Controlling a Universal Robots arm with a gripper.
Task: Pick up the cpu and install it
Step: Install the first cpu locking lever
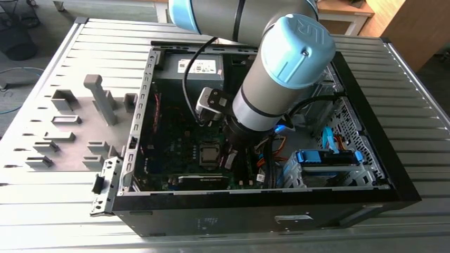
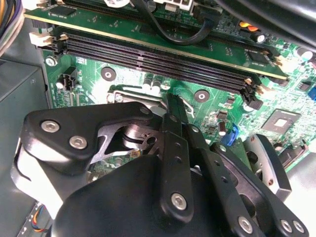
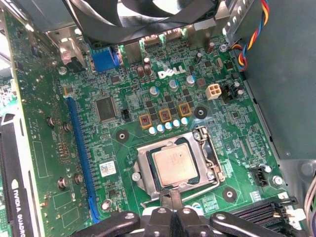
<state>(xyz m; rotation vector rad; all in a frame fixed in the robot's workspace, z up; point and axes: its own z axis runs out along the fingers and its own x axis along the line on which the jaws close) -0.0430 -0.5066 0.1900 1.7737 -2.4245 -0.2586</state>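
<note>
The cpu (image 3: 175, 167) lies flat inside its socket frame (image 3: 207, 148) on the green motherboard (image 3: 163, 84), its silvery top bare; in the exterior view it shows as a small grey square (image 1: 208, 153) low in the open computer case (image 1: 365, 182). So it appears already placed, though whether the frame's retaining parts are fully locked I cannot tell. The claw (image 3: 172, 197) hangs just beside the socket's near edge, its fingers pressed together and pinching nothing. The case rests on the slatted tabletop (image 1: 56, 200), with grey holder blocks (image 1: 98, 97) toward the exterior view's left edge.
</note>
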